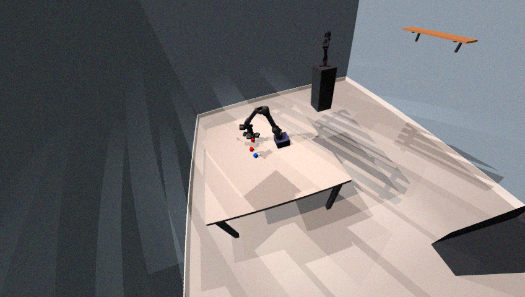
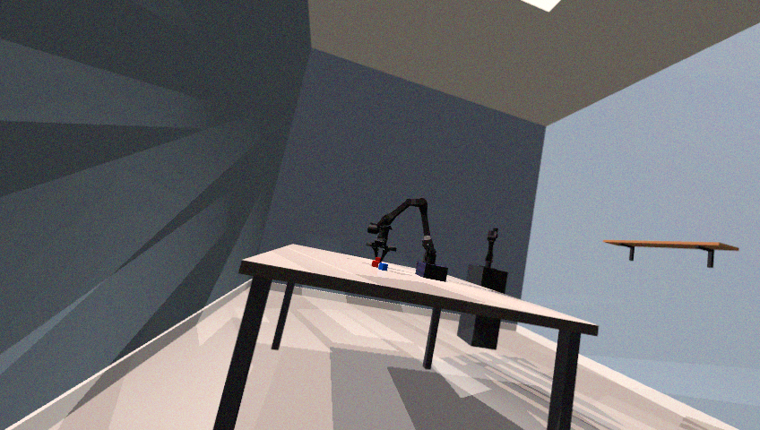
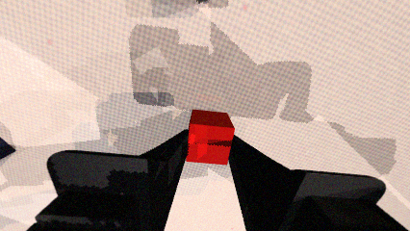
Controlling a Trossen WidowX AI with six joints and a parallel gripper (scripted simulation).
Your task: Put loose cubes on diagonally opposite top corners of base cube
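My gripper (image 1: 252,138) (image 2: 377,259) (image 3: 208,136) points down and is shut on a red cube (image 1: 252,140) (image 3: 209,150), with one finger on each side of it. The held cube seems to be slightly above the table; in the exterior view its red shows just above the other red cube. That second red cube (image 1: 251,148) (image 2: 375,263) sits on the table, between the held cube and the blue cube in the top view. The blue cube (image 1: 255,155) (image 2: 383,266) sits close to it with nothing on top. The wrist view does not show the blue cube.
The arm stands on a navy block (image 1: 282,141) (image 2: 430,270) to the right of the cubes on the table (image 1: 228,184) (image 2: 320,266). A second arm on a black pedestal (image 1: 322,90) (image 2: 482,308) stands behind the table. An orange shelf (image 1: 438,34) (image 2: 671,245) is on the wall.
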